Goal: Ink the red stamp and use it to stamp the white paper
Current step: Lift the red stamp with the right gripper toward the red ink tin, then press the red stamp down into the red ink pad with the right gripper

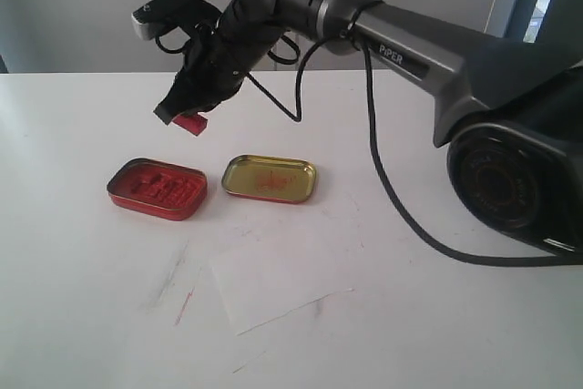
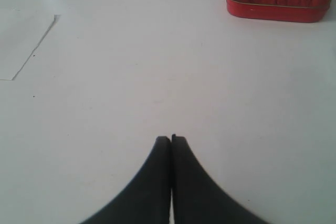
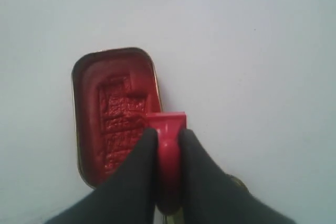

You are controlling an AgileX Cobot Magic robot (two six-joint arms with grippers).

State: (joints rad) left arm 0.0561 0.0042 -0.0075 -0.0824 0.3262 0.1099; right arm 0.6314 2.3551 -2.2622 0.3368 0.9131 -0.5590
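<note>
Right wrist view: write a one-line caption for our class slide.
Right arm's jaws clamp the red stamp, held near the open red-filled tin.

- Flat matte white table [image 1: 73, 334]: carries all items below except the cable.
- Shallow rectangular metal tin filled with a red ink pad [image 1: 157, 188]: lies flat, rounded corners, pressed imprints in the pad surface.
- Rectangular gold-lined tin lid [image 1: 269, 178]: open side up, just beside the tin and not touching it; red smear inside.
- Thin white rectangular paper sheet [image 1: 278, 275]: skewed, lies nearer the exterior camera than the lid, apart from both tins.
- Faint red and grey streaks [image 1: 185, 305]: on the bare table beside the sheet.
- Black cable [image 1: 428, 245]: a loop hangs above the table.
</note>
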